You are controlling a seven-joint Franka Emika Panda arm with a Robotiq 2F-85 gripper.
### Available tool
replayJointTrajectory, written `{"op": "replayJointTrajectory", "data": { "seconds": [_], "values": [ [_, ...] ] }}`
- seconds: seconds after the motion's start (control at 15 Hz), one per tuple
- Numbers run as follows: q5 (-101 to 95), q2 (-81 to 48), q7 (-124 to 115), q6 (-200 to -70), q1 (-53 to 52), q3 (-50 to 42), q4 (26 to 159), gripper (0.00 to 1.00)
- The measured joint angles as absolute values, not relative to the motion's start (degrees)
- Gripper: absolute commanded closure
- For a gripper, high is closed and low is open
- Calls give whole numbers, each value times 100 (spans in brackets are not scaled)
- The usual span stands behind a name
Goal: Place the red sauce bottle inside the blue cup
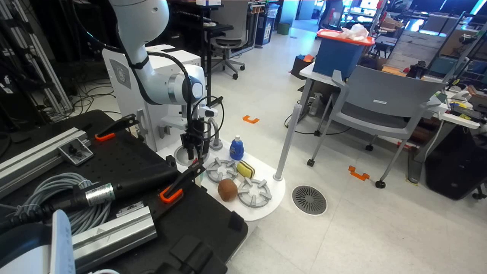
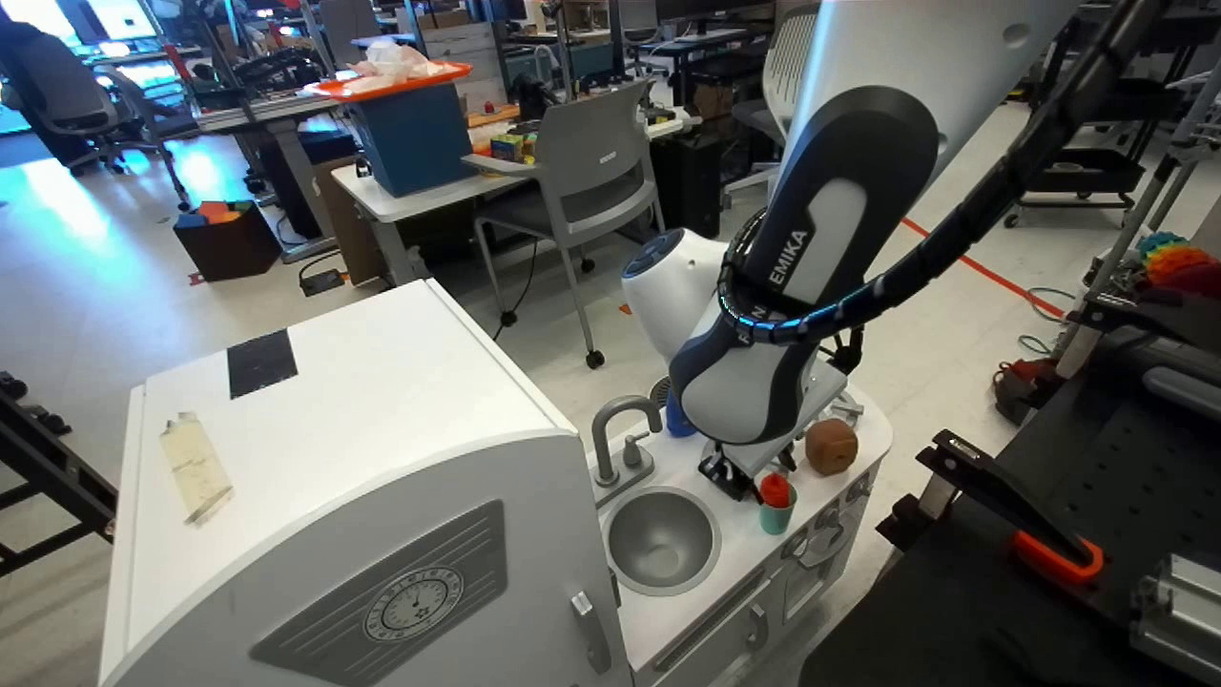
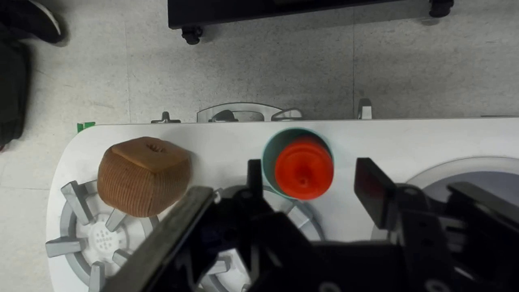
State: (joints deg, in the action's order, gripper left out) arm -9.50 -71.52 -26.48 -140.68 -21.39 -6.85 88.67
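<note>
The red sauce bottle (image 3: 304,170) stands inside the small blue-green cup (image 3: 279,142), leaning slightly to one side, with its red top above the rim. In an exterior view the bottle (image 2: 775,490) sticks up from the cup (image 2: 776,518) on the white counter (image 2: 701,482). In an exterior view a clamp and my gripper mostly hide them. My gripper (image 3: 309,165) is open, with one finger on each side of the bottle's top and a gap at the right finger. Its fingers also show in an exterior view (image 1: 197,154), above the counter near the sink.
A brown rounded item (image 3: 142,176) sits by the stove burners (image 1: 255,193). A blue detergent bottle (image 1: 236,149) and a yellow sponge (image 1: 245,169) stand behind. The sink (image 2: 663,541) and faucet (image 2: 625,429) are close by. A black table with clamps (image 1: 182,186) borders the counter.
</note>
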Motion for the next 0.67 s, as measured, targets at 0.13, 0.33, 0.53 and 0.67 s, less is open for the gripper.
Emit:
{"op": "replayJointTrajectory", "data": {
  "seconds": [0.13, 0.33, 0.53, 0.67],
  "values": [
    [-951, -7151, -2645, -14072, -2144, -685, 8852, 0],
    [-950, -7082, -2602, -14074, -2145, -659, 8889, 0],
    [-952, -6700, -2520, -13539, -2170, -635, 9235, 0],
    [-953, -6359, -2475, -13138, -2191, -635, 9516, 0]
  ]
}}
